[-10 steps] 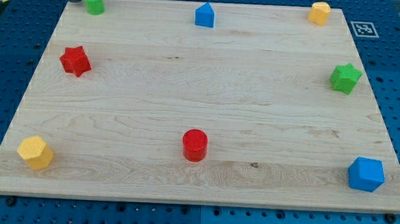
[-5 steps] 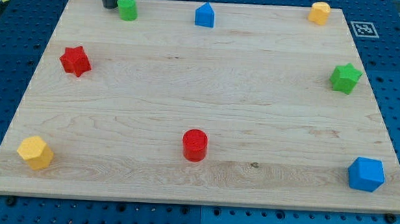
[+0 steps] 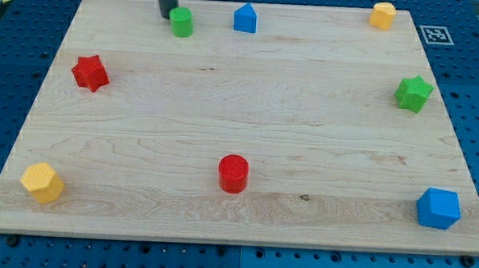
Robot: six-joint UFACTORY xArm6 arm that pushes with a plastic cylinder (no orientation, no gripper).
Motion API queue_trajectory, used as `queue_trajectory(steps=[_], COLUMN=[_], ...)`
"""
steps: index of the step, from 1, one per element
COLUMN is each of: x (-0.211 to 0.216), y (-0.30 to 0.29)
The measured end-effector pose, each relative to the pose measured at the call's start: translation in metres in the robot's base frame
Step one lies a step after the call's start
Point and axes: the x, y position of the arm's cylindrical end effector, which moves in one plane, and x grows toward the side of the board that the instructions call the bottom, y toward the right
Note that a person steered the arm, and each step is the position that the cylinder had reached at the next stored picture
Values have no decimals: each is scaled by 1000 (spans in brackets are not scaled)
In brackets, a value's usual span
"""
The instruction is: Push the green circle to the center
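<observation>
The green circle [image 3: 181, 22] is a small green cylinder near the view's top, left of the middle of the wooden board [image 3: 240, 126]. My tip [image 3: 166, 14] touches its upper left side; the dark rod rises out of the view's top. The board's centre lies well below and to the right of the green circle.
A blue house-shaped block [image 3: 245, 18] stands just right of the green circle. A red star [image 3: 89, 72] is at left, a red cylinder [image 3: 233, 173] bottom middle, a green star [image 3: 413, 93] right, yellow blocks [image 3: 41, 181] [image 3: 383, 15], a blue block [image 3: 438, 208] bottom right.
My tip has moved right and slightly down along the top edge, pushing the green circle from the top left corner toward the blue house block. Other blocks have not moved.
</observation>
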Motion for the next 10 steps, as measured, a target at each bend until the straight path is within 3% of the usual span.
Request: queue_trajectory(steps=[3,7,10], x=[74,77,110], y=[82,35,108])
